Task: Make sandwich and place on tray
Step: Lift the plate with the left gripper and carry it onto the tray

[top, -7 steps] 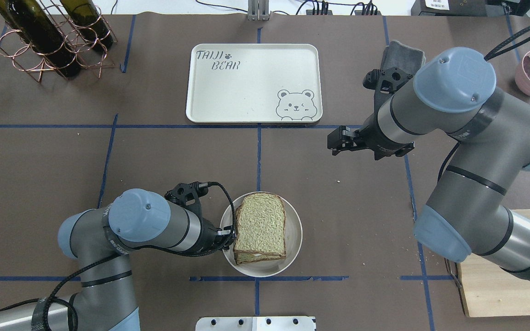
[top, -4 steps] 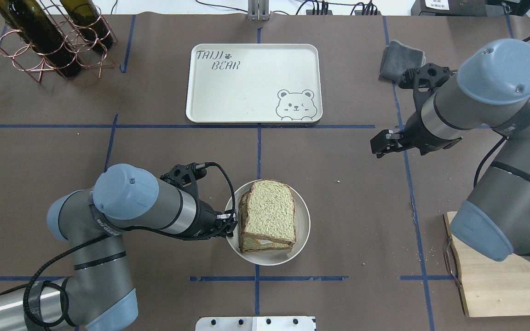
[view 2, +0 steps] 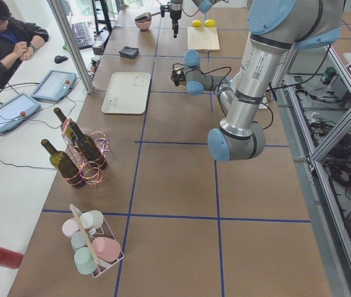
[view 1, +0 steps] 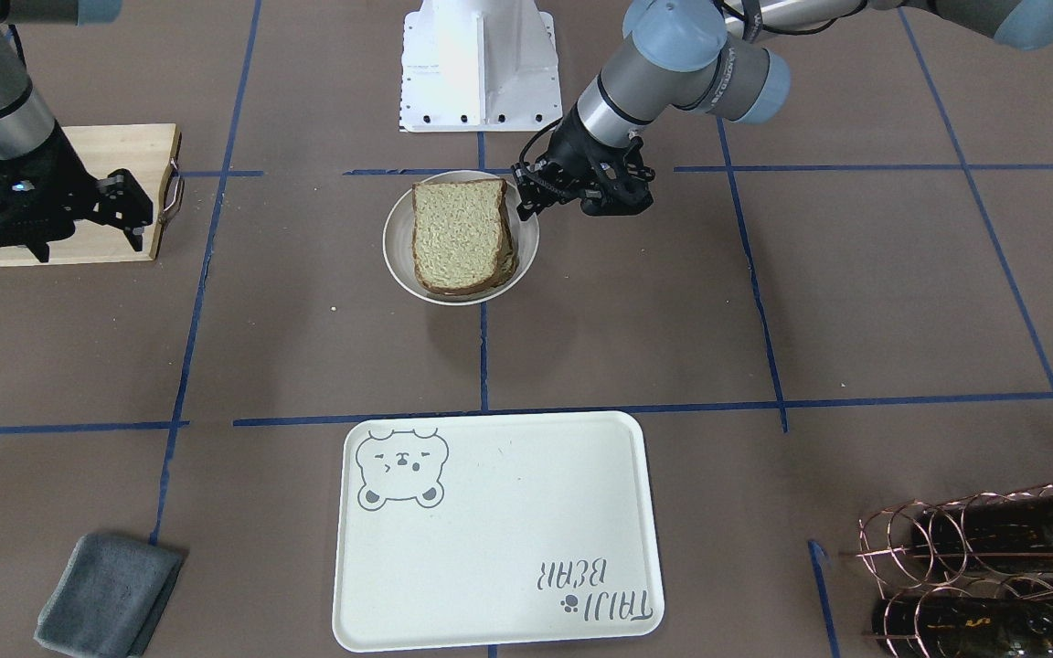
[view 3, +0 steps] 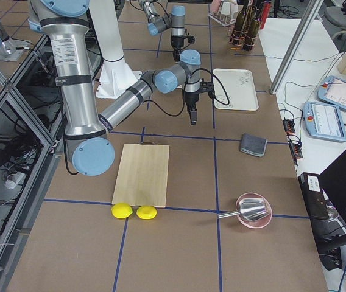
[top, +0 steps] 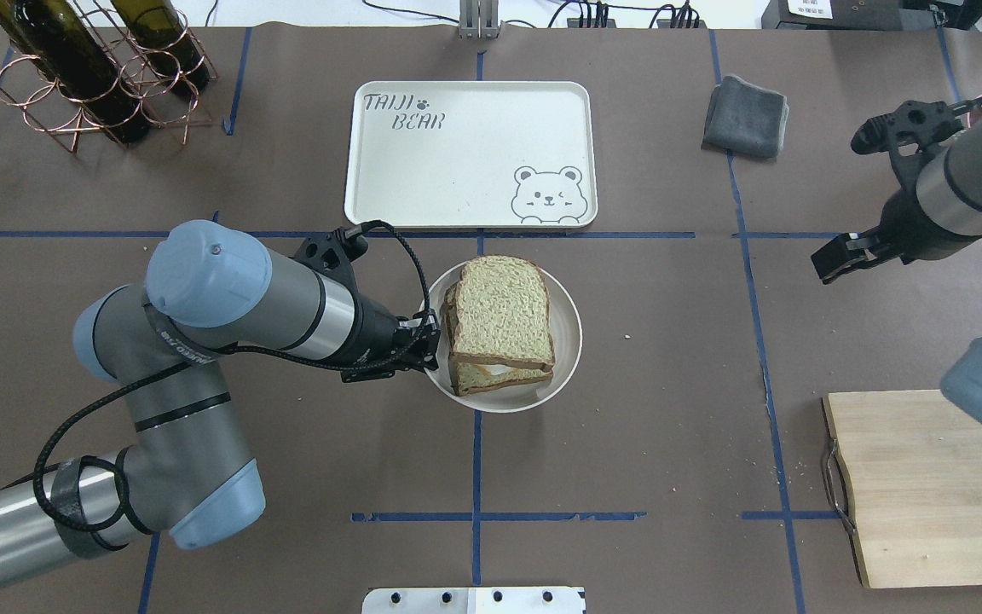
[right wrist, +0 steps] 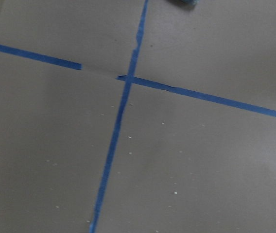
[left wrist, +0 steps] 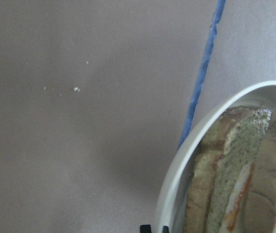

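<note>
The sandwich (top: 501,317), two wholegrain slices with white egg showing at the edge, lies on the small round plate (top: 566,354) just in front of the cream bear tray (top: 457,170). My left gripper (top: 430,334) is shut on the plate's left rim. In the front-facing view the left gripper (view 1: 524,187) is at the plate (view 1: 396,249) beside the sandwich (view 1: 460,233), and the tray (view 1: 490,521) lies nearer the camera. The left wrist view shows the rim (left wrist: 177,179) and the sandwich edge (left wrist: 235,179). My right gripper (top: 830,260) is open and empty, far off to the right.
A folded grey cloth (top: 747,104) lies right of the tray. A wooden cutting board (top: 934,486) is at the near right. A copper rack with wine bottles (top: 90,68) stands at the far left. Two lemons (view 3: 130,211) and a pink bowl (view 3: 253,211) are beyond the board.
My left gripper has moved the plate with the sandwich away from the robot's base, toward the tray. My right arm has drawn back to the right.
</note>
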